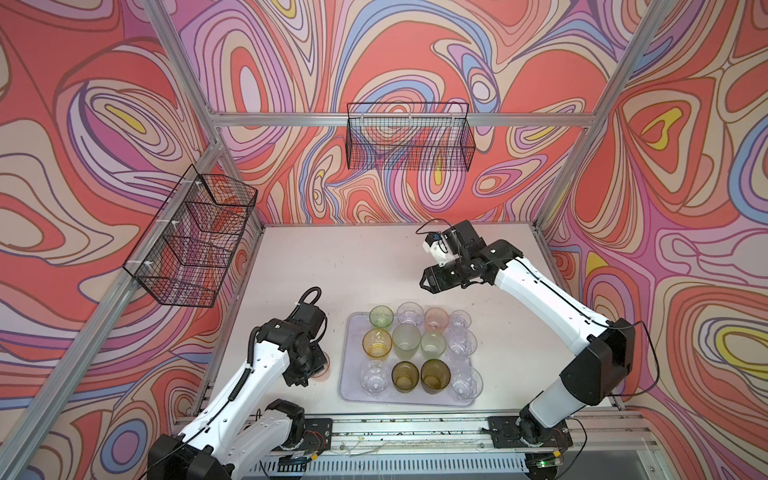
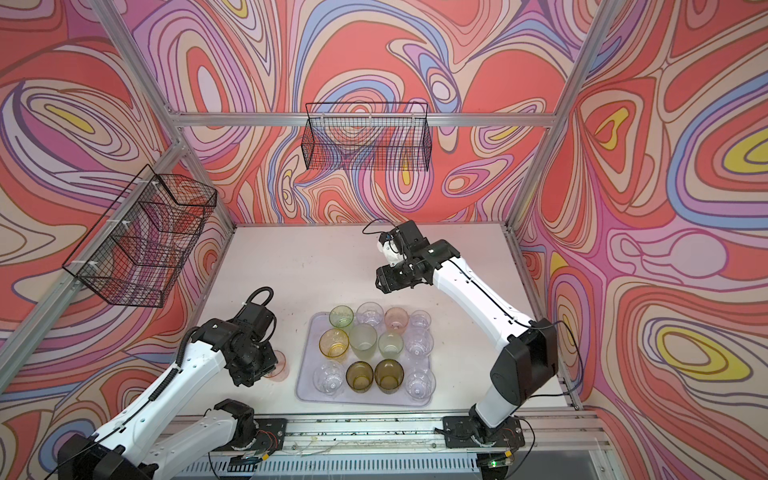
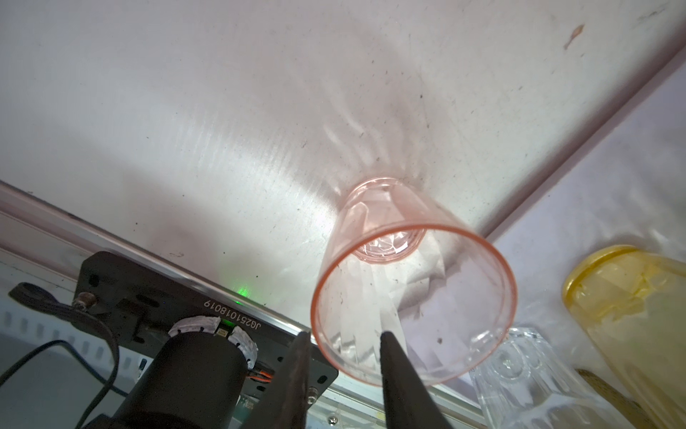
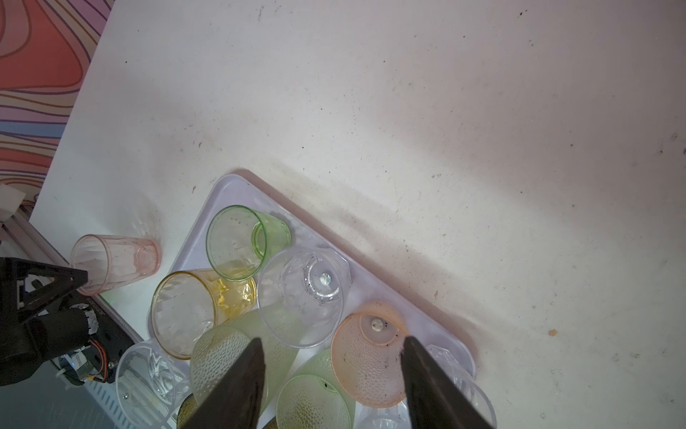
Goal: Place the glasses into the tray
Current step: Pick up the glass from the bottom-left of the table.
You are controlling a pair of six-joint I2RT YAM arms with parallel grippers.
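the left gripper [image 3: 344, 333], jaws narrow, straddles the pink glass [image 3: 408, 282] rim unclamped; it should pinch squarely before lifting.

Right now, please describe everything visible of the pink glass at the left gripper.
The pink glass is a small translucent tumbler, plastic by its look, with faceted walls widening from a narrow base to the rim. It stands upright, mouth up, on the white table, just outside the tray. The left gripper straddles its rim, one finger inside, one outside; whether they pinch it is unclear.
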